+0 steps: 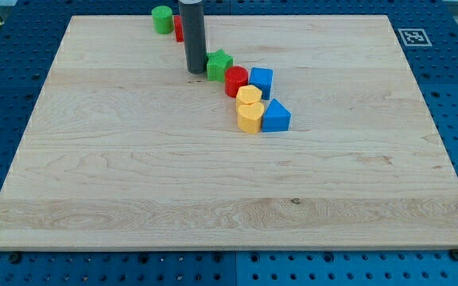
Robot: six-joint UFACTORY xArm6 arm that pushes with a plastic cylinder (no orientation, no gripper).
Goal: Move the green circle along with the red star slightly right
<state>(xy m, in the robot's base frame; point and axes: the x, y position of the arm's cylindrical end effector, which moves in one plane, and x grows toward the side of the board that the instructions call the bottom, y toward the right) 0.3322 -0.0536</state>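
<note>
While the dark rod stands on the pale wooden board, its tip is seen just left of the small green star-shaped block, well below the 2 task pieces. The green round block sits at the upper left of the frame; the red block, taken to be the star, is mostly hidden behind the rod. No claw is fitted, so nothing is grasped. A slip is judged possible: a push from this spot would shift the green star into the red cylinder instead, and an off-centre push could split the pair.
</note>
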